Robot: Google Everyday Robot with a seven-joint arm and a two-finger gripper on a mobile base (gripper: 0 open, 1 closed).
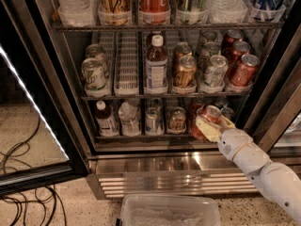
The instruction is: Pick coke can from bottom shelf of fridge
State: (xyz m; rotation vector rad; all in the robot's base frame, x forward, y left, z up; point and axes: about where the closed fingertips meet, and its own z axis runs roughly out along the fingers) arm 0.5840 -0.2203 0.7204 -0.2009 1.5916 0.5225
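Observation:
The fridge [70, 88] stands open with its wire shelves in view. On the bottom shelf [141, 136], at the right, a red coke can [210, 114] with a silver lid leans tilted toward the front. My gripper [210, 126] is at that can, its cream fingers [205, 127] closed around the can's lower body. The white arm [263, 171] comes in from the lower right. Another red can [196, 128] sits just left of the held one, partly hidden.
The bottom shelf also holds bottles [106, 119] and several cans. The middle shelf has red cans [242, 69], gold-brown cans [184, 71] and green-and-silver cans [93, 74]. A clear plastic bin [169, 211] sits on the floor in front. Black cables [23, 197] lie at left.

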